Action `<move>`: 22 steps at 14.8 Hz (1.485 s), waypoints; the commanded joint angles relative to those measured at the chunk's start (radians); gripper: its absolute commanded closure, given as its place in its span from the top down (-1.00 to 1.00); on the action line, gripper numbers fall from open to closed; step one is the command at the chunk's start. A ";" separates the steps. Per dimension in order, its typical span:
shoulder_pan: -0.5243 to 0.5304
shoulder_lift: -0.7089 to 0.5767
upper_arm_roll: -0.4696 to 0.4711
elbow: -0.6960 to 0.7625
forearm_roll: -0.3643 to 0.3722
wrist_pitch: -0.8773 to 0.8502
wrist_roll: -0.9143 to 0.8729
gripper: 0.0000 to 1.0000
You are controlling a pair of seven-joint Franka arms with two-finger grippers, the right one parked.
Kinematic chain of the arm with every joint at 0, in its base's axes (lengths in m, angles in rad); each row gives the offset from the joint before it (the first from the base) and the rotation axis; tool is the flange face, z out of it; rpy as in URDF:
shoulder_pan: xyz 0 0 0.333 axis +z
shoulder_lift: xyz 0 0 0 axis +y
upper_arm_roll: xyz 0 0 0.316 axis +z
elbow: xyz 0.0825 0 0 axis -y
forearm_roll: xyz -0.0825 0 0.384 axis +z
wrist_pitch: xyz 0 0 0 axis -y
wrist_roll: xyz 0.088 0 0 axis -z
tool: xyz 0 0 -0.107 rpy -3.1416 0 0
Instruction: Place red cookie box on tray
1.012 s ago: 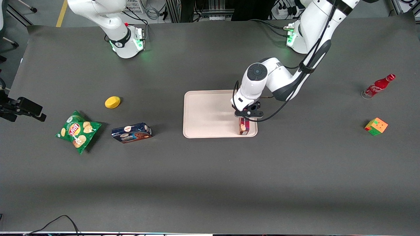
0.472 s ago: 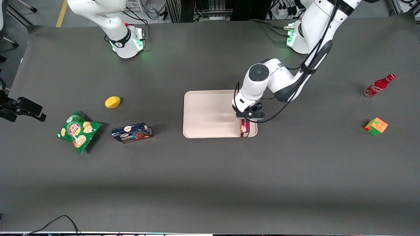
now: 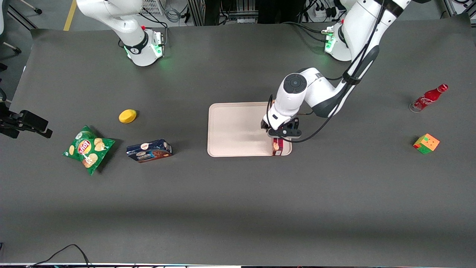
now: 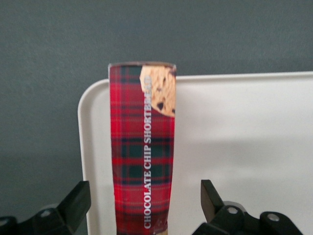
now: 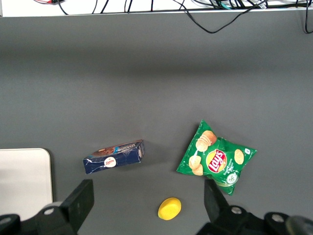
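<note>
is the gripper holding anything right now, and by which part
Nothing is held. The gripper is open above the red cookie box, fingers clear of both its long sides; the box lies on the tray.

place: robotics lab | evidence: grey-matted table [image 3: 238, 208]; cable bundles [image 3: 174, 13]; aluminium framing [image 3: 455, 7]

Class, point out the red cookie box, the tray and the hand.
Red cookie box [image 4: 142, 147], left wrist view, tartan face.
Tray [image 3: 230, 126], front view, bare floor.
Hand [image 4: 144, 210], left wrist view, open, astride the box.
</note>
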 commanded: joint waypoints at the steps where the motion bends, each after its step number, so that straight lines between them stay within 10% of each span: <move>1: 0.004 -0.049 -0.003 0.047 0.015 -0.096 -0.012 1.00; 8: 0.028 -0.238 0.023 0.166 -0.162 -0.383 0.295 1.00; 16: 0.027 -0.435 0.305 0.389 -0.333 -0.803 0.863 1.00; 22: 0.022 -0.456 0.440 0.536 -0.360 -0.908 0.917 1.00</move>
